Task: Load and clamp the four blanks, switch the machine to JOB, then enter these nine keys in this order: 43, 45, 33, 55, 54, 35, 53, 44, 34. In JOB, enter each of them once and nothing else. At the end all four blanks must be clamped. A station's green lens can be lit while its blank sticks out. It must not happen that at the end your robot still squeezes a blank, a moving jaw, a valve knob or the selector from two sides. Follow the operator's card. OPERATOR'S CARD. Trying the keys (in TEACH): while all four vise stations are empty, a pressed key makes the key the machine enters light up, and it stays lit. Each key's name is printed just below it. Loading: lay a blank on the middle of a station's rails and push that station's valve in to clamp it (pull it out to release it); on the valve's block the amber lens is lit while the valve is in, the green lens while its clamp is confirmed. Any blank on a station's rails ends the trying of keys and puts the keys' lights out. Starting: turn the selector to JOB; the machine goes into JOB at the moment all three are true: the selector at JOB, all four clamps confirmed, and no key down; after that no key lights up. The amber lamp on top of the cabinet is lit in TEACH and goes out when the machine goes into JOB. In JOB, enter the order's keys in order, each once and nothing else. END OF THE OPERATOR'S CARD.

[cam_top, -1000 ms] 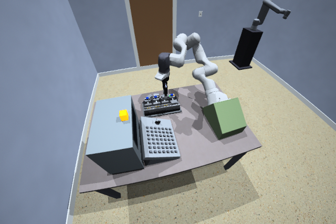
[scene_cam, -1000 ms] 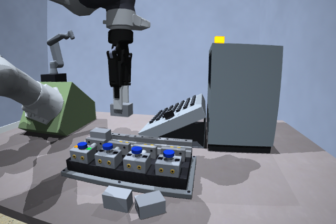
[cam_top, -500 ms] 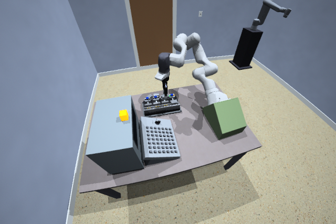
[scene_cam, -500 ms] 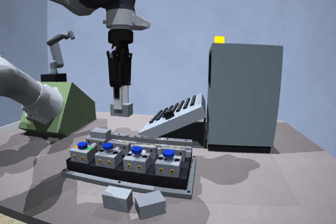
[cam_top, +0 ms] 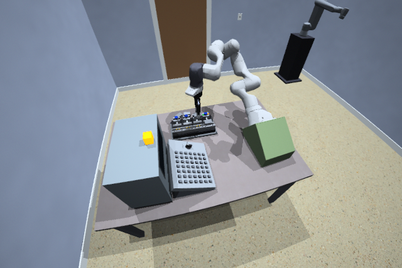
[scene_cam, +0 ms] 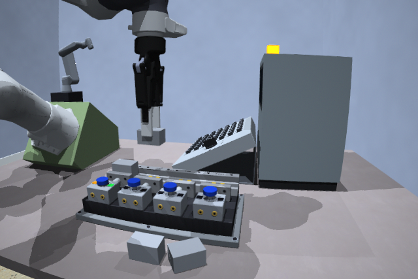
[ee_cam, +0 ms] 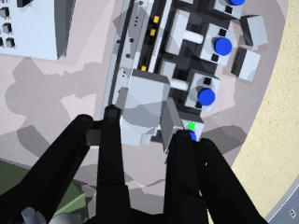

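My gripper (cam_top: 198,113) (scene_cam: 151,134) (ee_cam: 144,104) is shut on a grey blank (scene_cam: 158,136) (ee_cam: 147,95), held in the air above the vise row. Another blank (scene_cam: 125,166) is in the far-left station in the exterior view; its upper part shows above the jaw. That station's valve (scene_cam: 102,180) sits low, with amber lens (scene_cam: 94,182) and green lens (scene_cam: 110,185) lit. The other three valves (scene_cam: 134,181) (scene_cam: 170,186) (scene_cam: 209,191) stand up with dark lenses; no blanks show there. Two blanks (scene_cam: 145,247) (scene_cam: 186,255) lie on the table. The cabinet's amber lamp (cam_top: 148,137) (scene_cam: 272,49) is lit.
The sloped key panel (cam_top: 195,186) with its black selector (cam_top: 188,145) (scene_cam: 209,142) stands beside the cabinet (cam_top: 129,161) (scene_cam: 304,117). No key light shows; the selector's setting is unreadable. The green arm base (cam_top: 272,142) (scene_cam: 97,131) is on the panel's other side.
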You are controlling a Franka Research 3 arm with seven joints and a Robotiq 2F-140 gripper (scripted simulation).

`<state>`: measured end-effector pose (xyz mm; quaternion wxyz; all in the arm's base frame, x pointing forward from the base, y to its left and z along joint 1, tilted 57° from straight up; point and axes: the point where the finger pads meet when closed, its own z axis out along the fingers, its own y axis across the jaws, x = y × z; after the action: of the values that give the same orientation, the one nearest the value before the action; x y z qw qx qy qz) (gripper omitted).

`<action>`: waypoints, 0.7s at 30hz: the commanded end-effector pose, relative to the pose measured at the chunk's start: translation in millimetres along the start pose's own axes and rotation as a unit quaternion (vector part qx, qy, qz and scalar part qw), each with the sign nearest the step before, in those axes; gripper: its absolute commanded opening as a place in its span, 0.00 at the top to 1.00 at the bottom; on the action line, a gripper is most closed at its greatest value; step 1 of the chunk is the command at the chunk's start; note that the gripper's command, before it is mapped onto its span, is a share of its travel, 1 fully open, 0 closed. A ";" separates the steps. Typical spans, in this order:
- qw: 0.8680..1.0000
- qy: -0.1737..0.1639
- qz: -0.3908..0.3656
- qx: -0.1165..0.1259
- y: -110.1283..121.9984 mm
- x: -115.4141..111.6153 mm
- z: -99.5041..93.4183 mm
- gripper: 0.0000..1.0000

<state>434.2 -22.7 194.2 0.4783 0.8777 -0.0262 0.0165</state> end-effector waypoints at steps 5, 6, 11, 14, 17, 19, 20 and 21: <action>1.000 0.002 -0.003 0.001 -1.8 0.5 -2.7 1.00; 1.000 0.002 -0.003 0.001 -1.8 0.5 -2.6 1.00; 1.000 0.002 -0.003 0.001 -1.8 0.5 -2.0 1.00; 1.000 0.002 -0.003 0.001 -1.8 0.5 -1.1 1.00; 1.000 0.002 -0.003 0.001 -1.8 0.5 0.2 1.00; 1.000 0.002 -0.004 0.001 -1.8 0.5 1.3 1.00; 1.000 0.002 -0.004 0.001 -1.8 0.5 1.9 1.00; 1.000 0.002 -0.004 0.001 -1.8 0.5 2.6 1.00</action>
<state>433.7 -23.2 192.8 0.4779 0.8779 -0.0252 0.0161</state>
